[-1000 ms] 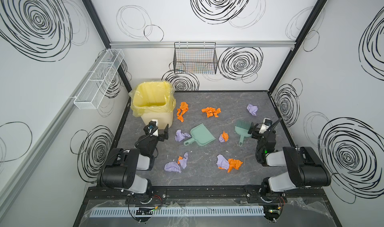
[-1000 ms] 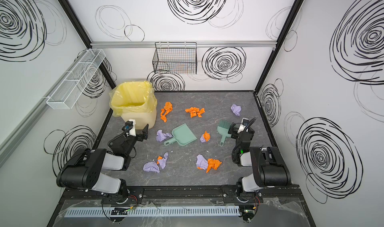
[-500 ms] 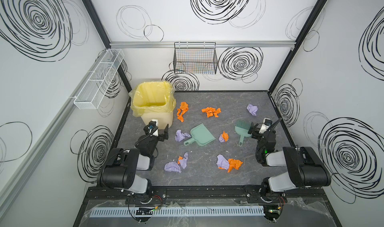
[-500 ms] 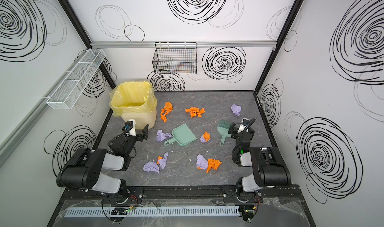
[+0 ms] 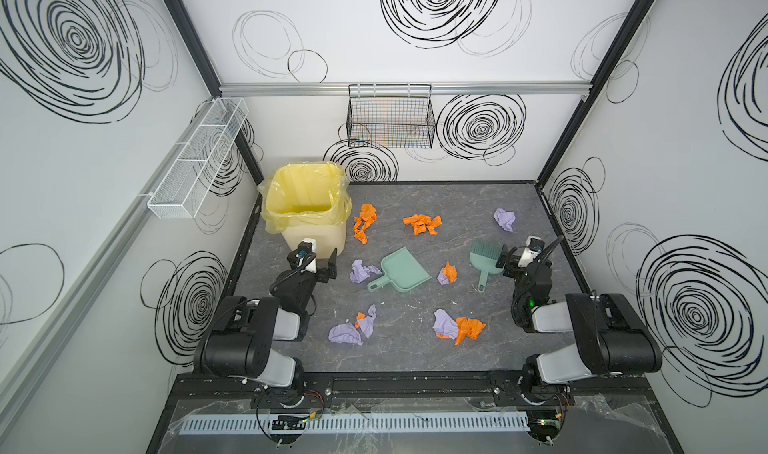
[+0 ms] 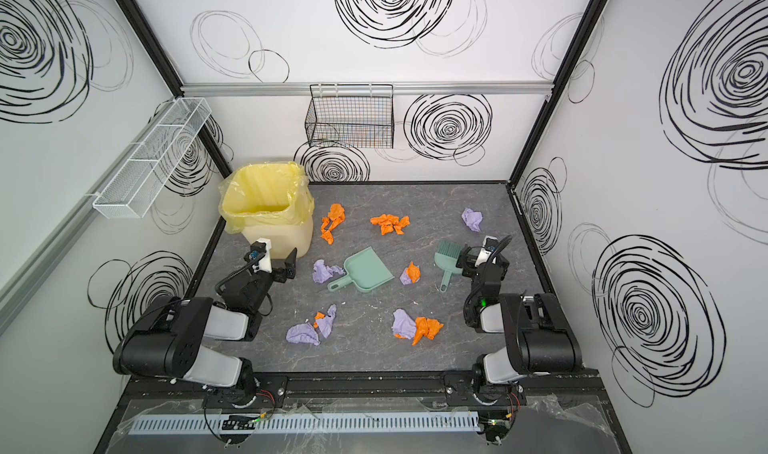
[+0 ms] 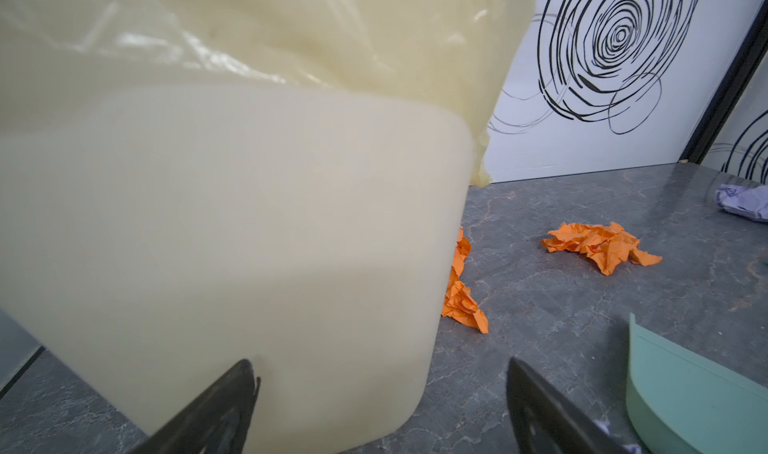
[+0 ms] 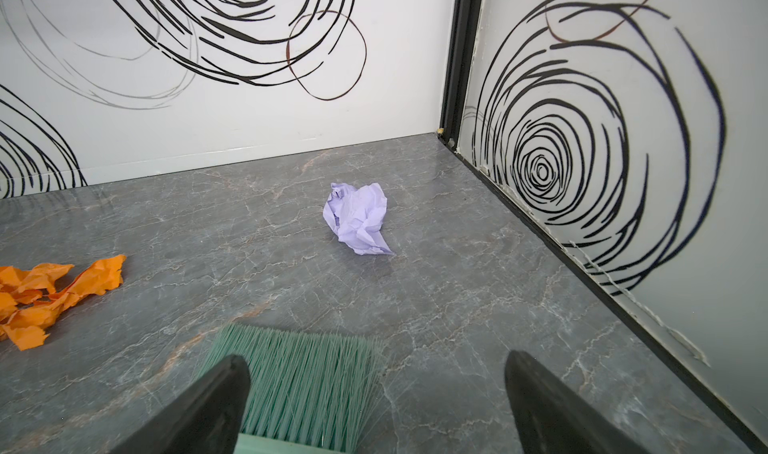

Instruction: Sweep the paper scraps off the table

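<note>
table (image 5: 415,348): dark grey slab with faint pale veins, smooth and flat, so i judge anything pushed on it will slide freely. bin (image 5: 334,236) in the far left corner: cream plastic, rounded corners, a loose glossy yellow liner (image 5: 345,198) draped over the rim; looks empty from above. left gripper (image 7: 380,375) sits just in front of the bin wall, jaws spread wide, holding nothing. risk: a careless swing toward the dustpan could clip the bin and shove it, since it looks light. right gripper (image 8: 378,373) is just beside the brush head, jaws also spread wide and empty, with bristles showing between them in the wrist view. risk: closing there would pinch soft bristles instead of the handle and give a floppy, twisting hold. dustpan (image 5: 401,269): mint-green hard plastic, flat scoop with a stubby handle, lying mid-table, untouched; the handle lies low, so fingers may scrape the table. brush (image 5: 485,260): same green, a fan of fine bristles, thin handle pointing toward the robot's base. paper scraps (image 5: 422,224): crumpled orange and lilac wads, all on the table, scattered around the dustpan from the bin side out to the lilac wad (image 8: 357,219) near the far right corner. they look feather-light, so a fast stroke could flick them past the pan's lip or jam them against a wall.
</note>
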{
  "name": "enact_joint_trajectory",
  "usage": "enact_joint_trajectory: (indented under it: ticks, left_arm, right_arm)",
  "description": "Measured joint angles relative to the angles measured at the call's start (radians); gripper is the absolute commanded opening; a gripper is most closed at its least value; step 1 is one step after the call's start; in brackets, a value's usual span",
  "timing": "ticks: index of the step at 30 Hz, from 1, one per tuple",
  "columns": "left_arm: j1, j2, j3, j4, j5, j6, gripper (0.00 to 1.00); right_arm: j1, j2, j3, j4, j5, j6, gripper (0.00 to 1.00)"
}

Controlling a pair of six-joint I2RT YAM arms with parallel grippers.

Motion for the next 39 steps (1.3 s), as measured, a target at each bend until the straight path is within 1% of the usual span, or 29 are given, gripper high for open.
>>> enact_joint_trajectory:
  ticks: [24, 39]
  left_arm:
    - [0.000, 0.000, 0.000, 0.000, 0.000, 0.000, 0.96]
    - [0.000, 0.000, 0.000, 0.000, 0.000, 0.000, 0.96]
  right_arm:
    - [-0.001, 0.000, 0.004, -0.003, -0.002, 0.000, 1.00]
    - [0.014, 0.000, 0.003, 0.000, 0.030, -0.003, 1.00]
